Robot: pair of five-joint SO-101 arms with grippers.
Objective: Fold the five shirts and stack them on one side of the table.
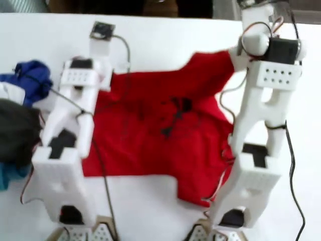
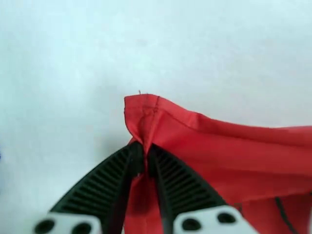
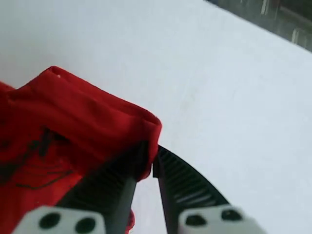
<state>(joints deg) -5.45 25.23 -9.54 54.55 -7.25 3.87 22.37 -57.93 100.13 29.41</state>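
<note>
A red shirt (image 1: pixel 160 130) with a dark print lies spread on the white table between my two arms. My left gripper (image 2: pixel 145 152) is shut on a stitched corner of the red shirt (image 2: pixel 195 141), pinching the cloth between its black ribbed fingers (image 2: pixel 105 187). My right gripper (image 3: pixel 148 163) is shut on a folded edge of the red shirt (image 3: pixel 83 117). In the high view the left arm (image 1: pixel 75 100) stands at the shirt's far left corner, and the right arm (image 1: pixel 266 75) holds the far right corner, where the cloth is pulled up.
A heap of other shirts sits at the table's left edge: a blue one (image 1: pixel 30 78), a dark one (image 1: pixel 17 130) and a teal one (image 1: pixel 7 173). Bare white table (image 1: pixel 165 35) lies beyond the red shirt and to the right.
</note>
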